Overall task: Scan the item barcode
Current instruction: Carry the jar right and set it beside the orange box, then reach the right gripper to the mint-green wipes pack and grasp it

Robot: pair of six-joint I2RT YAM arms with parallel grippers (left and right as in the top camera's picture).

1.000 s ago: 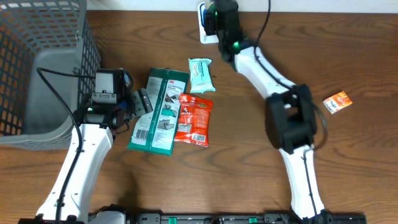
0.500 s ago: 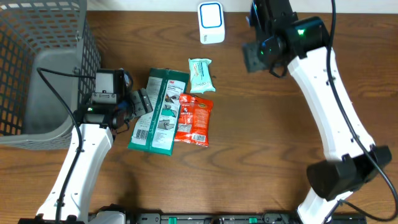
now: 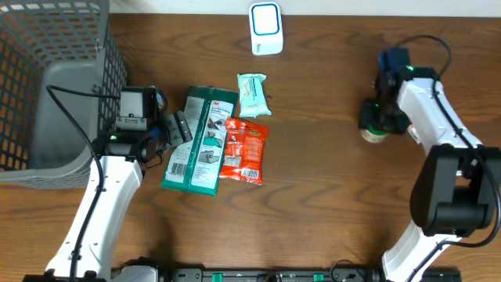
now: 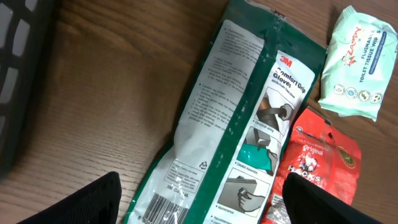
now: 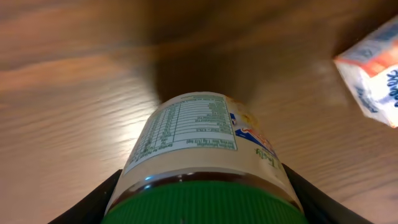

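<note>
- Over at the far left of the surface (image 3: 313,204) sits the grey basket (image 3: 47,70); I judge it has no part in the coming move.
- Just right of it my left claw (image 4: 208,202) hangs with its fingers wide apart and nothing between them, just beside the left edge of the glove pack (image 3: 202,141). A red packet (image 3: 244,153) lies against that pack's right side, and a wipes pack (image 3: 253,94) lies just behind the red packet.
- At the back edge, near the middle, stands the scanner (image 3: 266,27), white with a blue face.
- Well to the right of all that is the jar (image 5: 205,143), clamped in my right claw (image 3: 380,117), one finger on either side of its green lid.
- From the right wrist view, the jar's long axis runs from the lid at the claw out to the base, which points away and down toward the wood. I cannot tell whether the base touches the surface.
- The nutrition panel on the label faces up toward the wrist camera. I see no barcode on the part of the label that shows.
- What matters next: the scanner lies to the jar's left and farther back, well apart from it. The right arm has already held the jar at the scanner, so I'd set it down here on the table and let go.
- At the far right of the wrist view an orange box (image 5: 373,74) lies near the jar; I'd keep clear of it.
</note>
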